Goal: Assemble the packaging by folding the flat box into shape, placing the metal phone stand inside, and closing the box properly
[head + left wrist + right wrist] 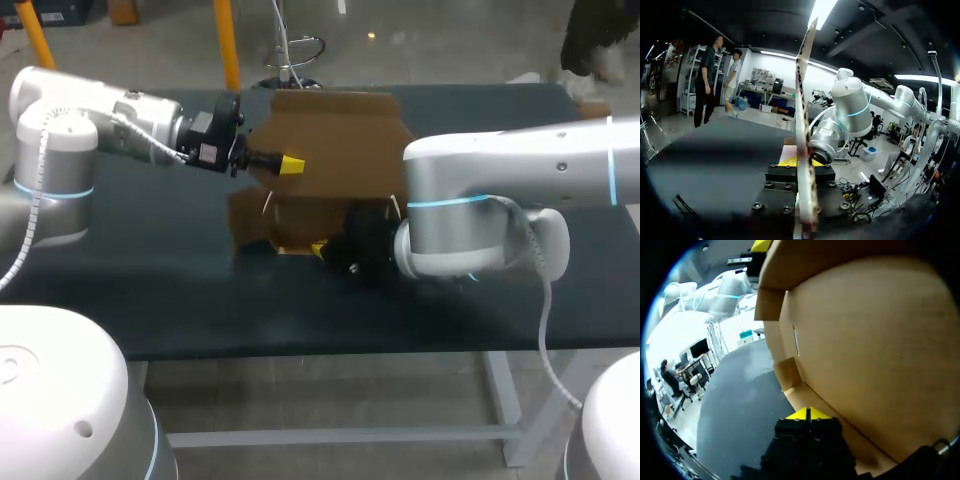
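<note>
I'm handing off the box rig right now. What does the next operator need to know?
Left gripper: shut on a panel of the cardboard box, which runs edge-on between its fingers.
Right gripper: shut, tips at the box's lower edge just above the table; that edge is held between them.
Done: box partly folded, flaps raised, not closed.
Left: finish the fold, put in the phone stand (not in any view), close the box.
</note>
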`<state>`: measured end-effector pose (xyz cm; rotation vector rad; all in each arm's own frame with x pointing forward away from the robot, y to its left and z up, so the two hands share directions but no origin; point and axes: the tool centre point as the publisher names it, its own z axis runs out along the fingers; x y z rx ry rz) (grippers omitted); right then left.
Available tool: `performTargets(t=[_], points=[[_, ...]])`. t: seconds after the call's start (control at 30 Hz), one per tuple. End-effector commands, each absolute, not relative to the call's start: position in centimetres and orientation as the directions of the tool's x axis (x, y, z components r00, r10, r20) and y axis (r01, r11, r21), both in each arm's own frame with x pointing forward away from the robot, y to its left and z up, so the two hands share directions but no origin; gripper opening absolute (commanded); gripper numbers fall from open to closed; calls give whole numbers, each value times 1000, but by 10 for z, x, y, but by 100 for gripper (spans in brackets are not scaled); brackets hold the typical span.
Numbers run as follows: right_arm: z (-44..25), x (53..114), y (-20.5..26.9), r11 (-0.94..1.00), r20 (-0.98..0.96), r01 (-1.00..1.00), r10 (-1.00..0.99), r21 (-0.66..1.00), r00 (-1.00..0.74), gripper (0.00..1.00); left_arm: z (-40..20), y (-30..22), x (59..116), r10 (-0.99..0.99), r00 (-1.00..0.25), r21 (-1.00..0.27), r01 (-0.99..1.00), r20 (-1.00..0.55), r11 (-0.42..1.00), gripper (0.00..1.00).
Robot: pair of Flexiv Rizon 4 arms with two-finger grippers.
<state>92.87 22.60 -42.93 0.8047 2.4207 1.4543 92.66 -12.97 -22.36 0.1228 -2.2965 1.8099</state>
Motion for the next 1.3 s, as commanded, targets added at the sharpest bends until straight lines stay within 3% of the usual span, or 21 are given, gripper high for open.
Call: performTargets(t=[0.03, 1.3], points=[[-438, 929, 229, 362, 96, 342, 553, 867, -828, 0, -230, -130, 925, 64, -973, -950, -202, 223, 239, 0], [-438, 929, 229, 362, 96, 342, 553, 867, -828, 0, -231, -133, 920, 24, -977, -946, -197, 210, 257, 0]])
